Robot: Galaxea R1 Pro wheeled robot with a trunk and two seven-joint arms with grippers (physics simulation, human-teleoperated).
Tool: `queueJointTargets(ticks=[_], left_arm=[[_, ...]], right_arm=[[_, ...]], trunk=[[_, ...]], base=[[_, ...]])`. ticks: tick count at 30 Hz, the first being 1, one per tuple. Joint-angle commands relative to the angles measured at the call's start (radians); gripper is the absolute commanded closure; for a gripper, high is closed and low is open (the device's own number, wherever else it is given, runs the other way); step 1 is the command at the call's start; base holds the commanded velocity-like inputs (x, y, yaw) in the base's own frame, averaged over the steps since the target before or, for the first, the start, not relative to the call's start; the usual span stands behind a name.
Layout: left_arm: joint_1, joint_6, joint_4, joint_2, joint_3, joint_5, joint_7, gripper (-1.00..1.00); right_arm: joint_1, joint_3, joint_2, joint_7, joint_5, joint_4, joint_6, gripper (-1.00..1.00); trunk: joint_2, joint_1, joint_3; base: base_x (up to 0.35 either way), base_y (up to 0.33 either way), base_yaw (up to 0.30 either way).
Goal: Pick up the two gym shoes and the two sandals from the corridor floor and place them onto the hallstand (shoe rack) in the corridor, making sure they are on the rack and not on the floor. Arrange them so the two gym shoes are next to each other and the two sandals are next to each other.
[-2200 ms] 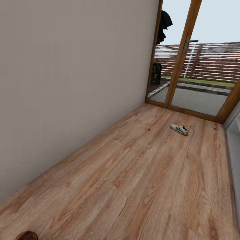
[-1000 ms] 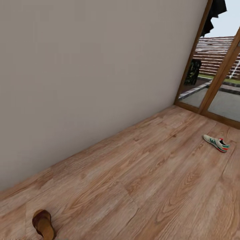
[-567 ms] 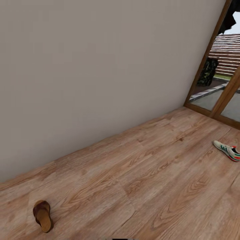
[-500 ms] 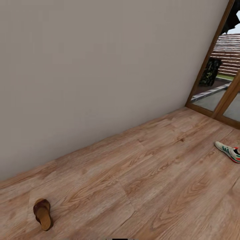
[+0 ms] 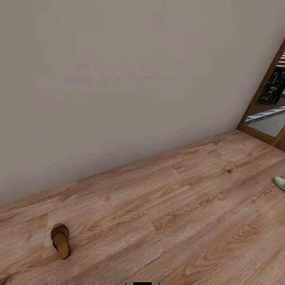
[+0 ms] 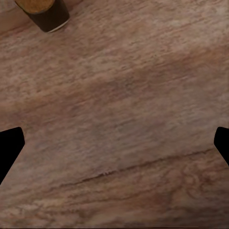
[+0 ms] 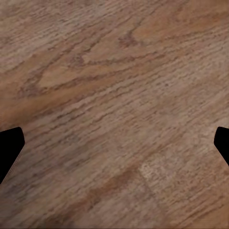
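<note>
One brown sandal with a tan sole lies flat on the corridor floor at the lower left of the head view, a short way from the wall. At the right edge only the white toe of a gym shoe shows. The hallstand is out of view. My left gripper hangs open over bare planks, its black fingertips at the two sides of the left wrist view. A dark brown, tan-topped thing shows cut off there, too little to name. My right gripper is open over bare floor.
A plain beige wall runs along the far side of the floor. A wood-framed glass door stands at the far right, with paving and greenery behind it. Wood planks stretch between the sandal and the gym shoe.
The camera has turned left: the door and gym shoe have slid to the right edge and the sandal has come further into the picture. Nothing on the floor has moved.
</note>
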Motion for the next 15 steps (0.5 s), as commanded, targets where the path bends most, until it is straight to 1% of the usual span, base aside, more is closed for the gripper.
queueJointTargets(ticks=[1,15], left_arm=[[-0.001,-0.003,0.001,-0.001,0.006,0.000,0.001,-1.00],[-0.002,-0.003,0.001,-0.002,0.008,-0.001,0.001,-1.00]], right_arm=[[0.000,-0.002,0.000,0.001,0.000,0.001,-0.003,-1.00],[0.000,-0.002,0.000,0.001,0.000,0.001,-0.004,-1.00]], trunk=[[0.000,0.000,-0.002],[0.000,0.000,-0.016]], base=[[0.000,-0.001,0.229],[0.000,0.000,0.228]])
